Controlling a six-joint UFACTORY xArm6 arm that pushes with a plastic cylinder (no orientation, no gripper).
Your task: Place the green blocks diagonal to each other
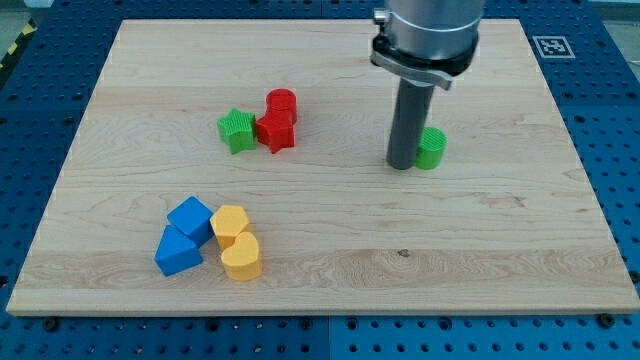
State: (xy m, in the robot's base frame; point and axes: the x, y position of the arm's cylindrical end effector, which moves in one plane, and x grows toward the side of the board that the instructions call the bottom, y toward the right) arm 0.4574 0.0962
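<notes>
A green star-shaped block (pixel 236 130) lies left of centre, touching a red star block (pixel 275 131). A second green block, round like a cylinder (pixel 432 148), lies right of centre. My tip (pixel 402 165) stands on the board right against the left side of the green cylinder, partly covering it. The green star is far to the tip's left.
A red cylinder (pixel 282 104) sits just above the red star. At the lower left, two blue blocks (pixel 189 218) (pixel 177 252) and two yellow blocks (pixel 230 222) (pixel 242 256) cluster together. The wooden board (pixel 520 250) has its edges all around on a blue perforated table.
</notes>
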